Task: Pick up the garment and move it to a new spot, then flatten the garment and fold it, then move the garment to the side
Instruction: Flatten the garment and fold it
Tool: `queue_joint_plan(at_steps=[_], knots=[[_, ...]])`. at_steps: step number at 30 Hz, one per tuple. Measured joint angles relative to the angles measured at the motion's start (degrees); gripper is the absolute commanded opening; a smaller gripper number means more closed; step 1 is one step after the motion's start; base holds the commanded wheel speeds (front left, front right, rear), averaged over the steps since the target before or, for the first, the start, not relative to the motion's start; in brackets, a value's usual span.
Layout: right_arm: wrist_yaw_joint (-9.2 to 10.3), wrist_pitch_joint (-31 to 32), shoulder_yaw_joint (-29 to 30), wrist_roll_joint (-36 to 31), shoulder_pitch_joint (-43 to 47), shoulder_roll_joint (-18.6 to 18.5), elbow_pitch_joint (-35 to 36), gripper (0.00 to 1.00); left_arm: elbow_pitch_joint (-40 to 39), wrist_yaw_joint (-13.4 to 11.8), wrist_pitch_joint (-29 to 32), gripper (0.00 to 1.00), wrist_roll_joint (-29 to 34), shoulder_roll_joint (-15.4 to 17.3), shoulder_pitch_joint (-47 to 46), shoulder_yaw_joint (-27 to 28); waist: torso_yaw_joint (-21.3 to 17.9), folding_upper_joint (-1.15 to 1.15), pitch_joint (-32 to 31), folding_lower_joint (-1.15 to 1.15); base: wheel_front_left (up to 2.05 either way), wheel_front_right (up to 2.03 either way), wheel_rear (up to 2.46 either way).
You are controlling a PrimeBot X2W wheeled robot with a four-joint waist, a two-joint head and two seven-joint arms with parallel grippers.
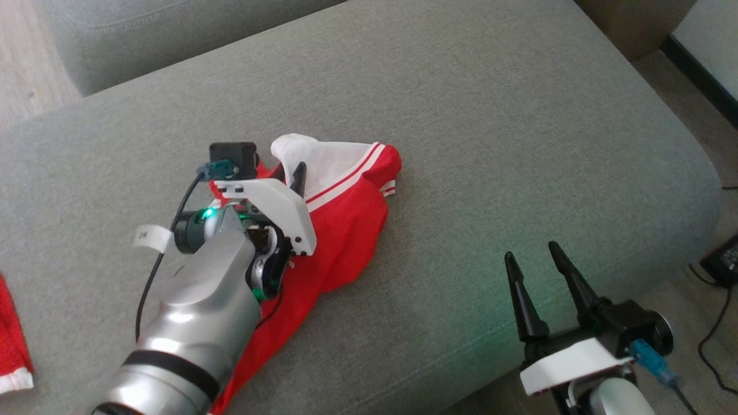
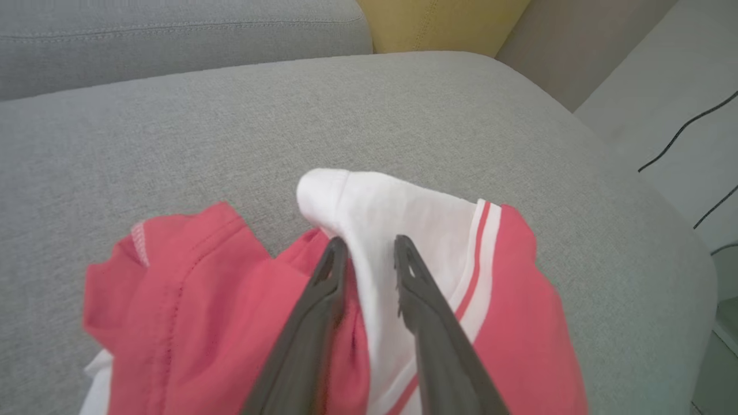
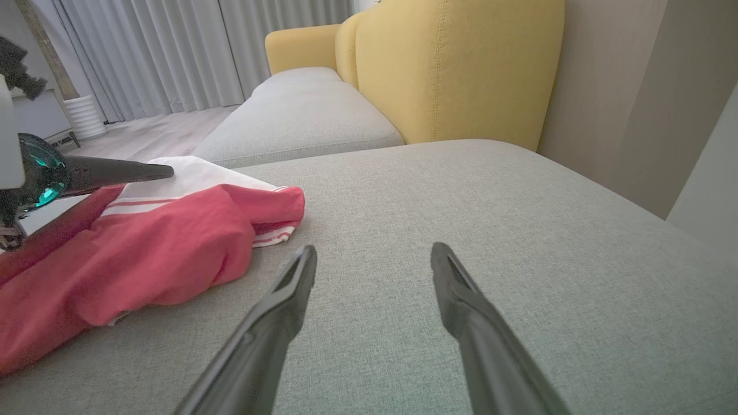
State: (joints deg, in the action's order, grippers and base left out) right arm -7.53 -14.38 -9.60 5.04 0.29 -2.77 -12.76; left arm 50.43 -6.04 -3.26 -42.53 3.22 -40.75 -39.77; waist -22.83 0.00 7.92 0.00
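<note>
The garment (image 1: 346,202), red with a white panel and red-white stripes, lies crumpled on the grey sofa cushion (image 1: 490,144). My left gripper (image 1: 288,173) reaches into its upper part. In the left wrist view its two fingers have narrowed around a raised fold of the white panel (image 2: 403,213), and the cloth fills the gap at the left gripper (image 2: 371,245). The right wrist view shows the garment (image 3: 173,248) at the left, with one left finger (image 3: 127,171) above it. My right gripper (image 1: 531,251) hovers open near the cushion's front right edge, nothing between its fingers (image 3: 455,288).
Another red cloth (image 1: 11,340) lies at the left edge of the head view. A second grey cushion (image 1: 173,34) sits behind, and a yellow backrest (image 3: 450,69) rises at the far end. Cables and a black adapter (image 1: 723,259) lie on the floor to the right.
</note>
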Motion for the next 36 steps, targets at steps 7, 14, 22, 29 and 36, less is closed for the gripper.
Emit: queue_joint_plan(at_steps=[7, 14, 22, 29, 36], knots=[[0.0, 0.0, -0.5, 0.0, 0.0, -0.1, -0.4, 1.0, 3.0, 2.5, -3.3, 0.0, 0.2, -0.6, -1.6, -2.9, -1.0, 0.0, -0.6, 0.0, 0.0, 0.0, 0.0], [0.0, 0.0, -0.2, 0.0, 0.1, -0.1, -0.4, 1.0, -4.5, 4.8, -5.3, 0.0, 0.9, -0.7, -2.0, -12.0, -1.7, 0.0, -1.1, 0.0, 0.0, 0.0, 0.0], [0.0, 0.0, 0.0, 0.6, 0.2, 0.0, -0.5, 1.0, -20.1, 2.5, -5.5, 0.18, -3.3, -0.6, 2.0, -28.6, -2.3, 0.0, -1.3, 0.0, 0.0, 0.0, 0.0], [0.0, 0.0, 0.0, 1.0, 0.3, 0.0, -1.3, 1.0, -25.0, 3.0, -6.4, 1.0, -6.3, -0.4, 6.0, -34.5, -2.6, 0.0, -1.7, 0.0, 0.0, 0.0, 0.0], [0.0, 0.0, 0.9, 1.0, 0.4, 0.0, -1.2, 1.0, -25.9, -1.4, -7.5, 1.0, -10.2, -0.4, 5.6, -33.7, -1.2, 0.0, -2.3, 0.0, 0.0, 0.0, 0.0]])
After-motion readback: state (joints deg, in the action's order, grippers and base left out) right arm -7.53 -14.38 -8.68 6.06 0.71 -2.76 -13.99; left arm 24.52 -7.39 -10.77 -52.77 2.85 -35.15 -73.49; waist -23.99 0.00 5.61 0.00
